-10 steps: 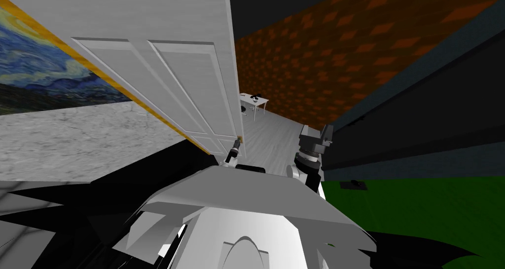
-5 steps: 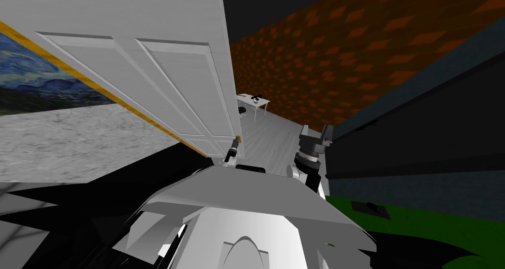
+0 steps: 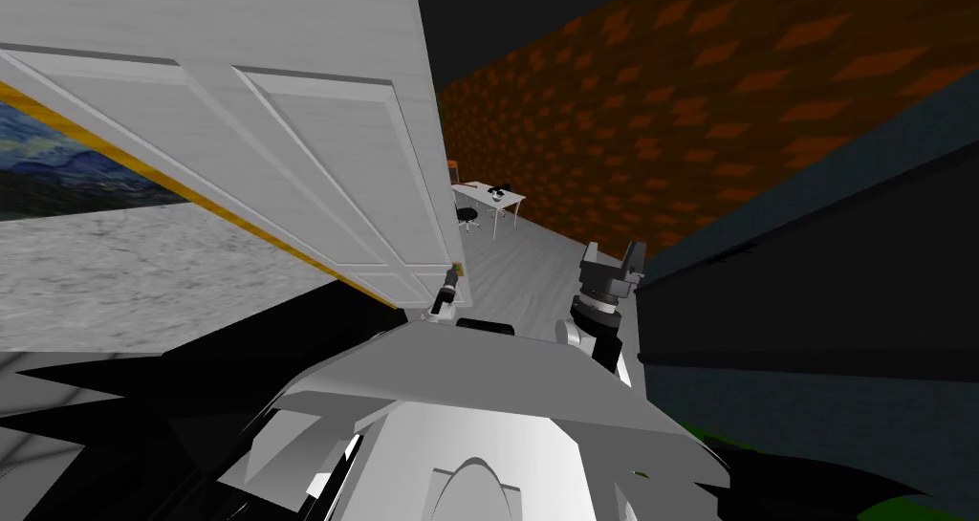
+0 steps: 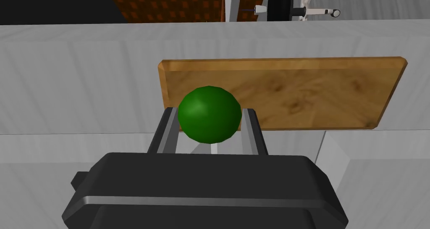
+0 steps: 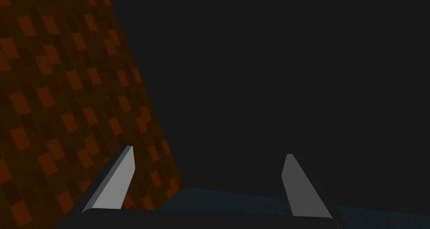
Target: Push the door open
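Observation:
A white panelled door (image 3: 315,152) stands partly open on my left, its free edge near the middle of the head view. My left gripper (image 3: 447,291) reaches to that edge. In the left wrist view its fingers (image 4: 167,130) press both sides of a round green knob (image 4: 209,114) that sits on a wooden plate (image 4: 294,92) fixed to the white door (image 4: 75,79). My right gripper (image 3: 612,262) is raised beside the dark wall on the right, its fingers (image 5: 117,176) standing wide apart with nothing between them.
Beyond the door a grey floor (image 3: 535,267) runs along an orange-brown tiled wall (image 3: 650,114) to a small white table (image 3: 489,200) with a stool. A dark wall (image 3: 813,286) lies close on my right. A framed painting (image 3: 76,166) hangs behind the door.
The door has swung further away to the left and I have moved forward with it. More of the room beyond shows, and the green floor at right has slid mostly out of sight.

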Available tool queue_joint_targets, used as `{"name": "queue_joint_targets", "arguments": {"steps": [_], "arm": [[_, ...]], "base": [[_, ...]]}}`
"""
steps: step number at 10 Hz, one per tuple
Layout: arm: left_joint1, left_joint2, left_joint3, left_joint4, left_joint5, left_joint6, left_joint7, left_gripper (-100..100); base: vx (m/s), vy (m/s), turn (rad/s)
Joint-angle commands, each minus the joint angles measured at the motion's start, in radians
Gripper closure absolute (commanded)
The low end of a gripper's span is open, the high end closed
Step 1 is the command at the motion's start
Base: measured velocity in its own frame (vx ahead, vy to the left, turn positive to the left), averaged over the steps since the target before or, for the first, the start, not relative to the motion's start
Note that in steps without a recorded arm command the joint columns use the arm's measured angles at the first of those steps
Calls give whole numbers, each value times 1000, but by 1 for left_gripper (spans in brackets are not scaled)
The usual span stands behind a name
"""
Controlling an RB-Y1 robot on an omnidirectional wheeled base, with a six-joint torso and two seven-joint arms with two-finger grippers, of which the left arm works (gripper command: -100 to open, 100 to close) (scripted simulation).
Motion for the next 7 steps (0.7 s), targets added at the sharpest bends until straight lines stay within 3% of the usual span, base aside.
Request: {"name": "queue_joint_targets", "arguments": {"steps": [1,7], "arm": [[-18,8,28,23,11,-14,-5,100],[-25,5,95,35,38,-17,-21,100]], "base": [[167,-63,77],[174,-77,60]]}}
